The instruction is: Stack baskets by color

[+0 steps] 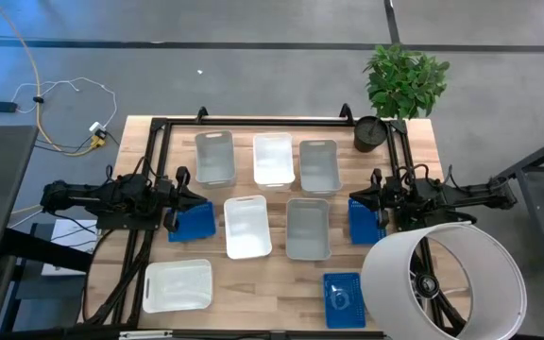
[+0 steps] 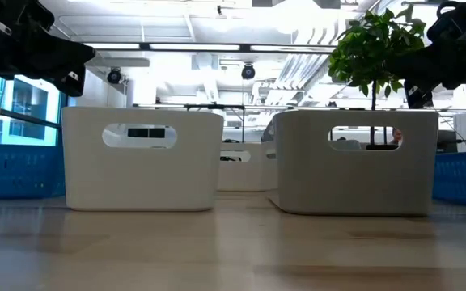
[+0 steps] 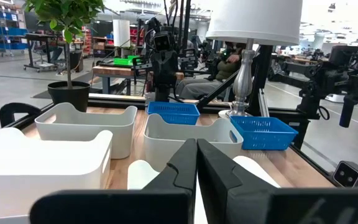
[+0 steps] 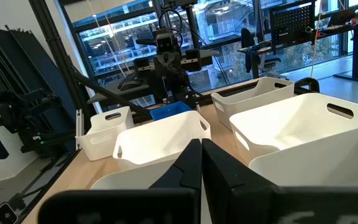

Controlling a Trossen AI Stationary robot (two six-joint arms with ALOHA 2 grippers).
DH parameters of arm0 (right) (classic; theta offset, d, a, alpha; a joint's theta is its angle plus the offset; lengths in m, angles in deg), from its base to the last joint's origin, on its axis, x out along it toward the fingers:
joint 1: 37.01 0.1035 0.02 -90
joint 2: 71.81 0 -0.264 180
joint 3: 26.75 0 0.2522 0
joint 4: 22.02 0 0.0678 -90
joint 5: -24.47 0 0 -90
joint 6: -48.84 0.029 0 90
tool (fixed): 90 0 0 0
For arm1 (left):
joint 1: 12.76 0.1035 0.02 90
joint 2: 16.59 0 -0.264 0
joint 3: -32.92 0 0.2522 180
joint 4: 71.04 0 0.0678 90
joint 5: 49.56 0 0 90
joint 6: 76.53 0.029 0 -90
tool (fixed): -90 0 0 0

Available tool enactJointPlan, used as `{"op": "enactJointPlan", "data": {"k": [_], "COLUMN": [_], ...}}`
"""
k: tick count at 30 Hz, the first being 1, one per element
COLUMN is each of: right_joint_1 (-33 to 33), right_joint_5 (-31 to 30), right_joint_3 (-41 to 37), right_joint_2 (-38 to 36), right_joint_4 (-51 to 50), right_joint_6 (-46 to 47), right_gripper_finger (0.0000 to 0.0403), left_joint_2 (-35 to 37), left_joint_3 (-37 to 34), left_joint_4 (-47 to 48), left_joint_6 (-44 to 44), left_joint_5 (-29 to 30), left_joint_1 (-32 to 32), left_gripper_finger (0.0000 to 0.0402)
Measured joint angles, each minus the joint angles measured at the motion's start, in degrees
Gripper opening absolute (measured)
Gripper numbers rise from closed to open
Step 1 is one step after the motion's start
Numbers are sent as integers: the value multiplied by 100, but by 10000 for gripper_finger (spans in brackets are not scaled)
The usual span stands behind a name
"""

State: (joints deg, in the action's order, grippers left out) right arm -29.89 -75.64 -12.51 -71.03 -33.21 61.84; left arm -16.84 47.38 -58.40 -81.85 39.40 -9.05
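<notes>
Although nothing has been stacked yet, the high view lays the whole job out: on the pale wooden table [image 1: 281, 274] lie three white shallow plastic baskets [image 1: 248, 227], three grey plastic baskets [image 1: 308, 229] and three blue mesh baskets [image 1: 344, 299], every one standing singly, none nested in another. Two of the blue ones sit partly under the arms at either side. The left gripper [image 1: 199, 199] hangs at the left edge and the right gripper [image 1: 354, 197] at the right edge, each above a blue basket and neither holding anything. A dark pot with a green plant [image 1: 402, 87] stands at a far corner and a large white cylindrical lampshade [image 1: 442, 280] at the near right. Across the low view, a white and a grey basket stand side by side, apart, with both arms raised above them. From the left wrist view, that gripper's fingers [image 3: 179, 168] are pressed together, empty. Its partner's wrist view shows the same: fingers [image 4: 188, 163] together over the baskets. All of the sorting, I judge, is left to do.
</notes>
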Motion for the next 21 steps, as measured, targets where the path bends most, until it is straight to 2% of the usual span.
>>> {"op": "enactJointPlan", "data": {"k": [21], "right_joint_1": [0], "right_joint_5": [-145], "right_joint_3": [0], "right_joint_2": [0], "right_joint_4": [31], "right_joint_6": [0], "right_gripper_finger": [0], "left_joint_2": [-2], "left_joint_3": [1], "left_joint_4": [2], "left_joint_6": [-2], "left_joint_5": [0], "left_joint_1": [0], "left_gripper_finger": [1]}}
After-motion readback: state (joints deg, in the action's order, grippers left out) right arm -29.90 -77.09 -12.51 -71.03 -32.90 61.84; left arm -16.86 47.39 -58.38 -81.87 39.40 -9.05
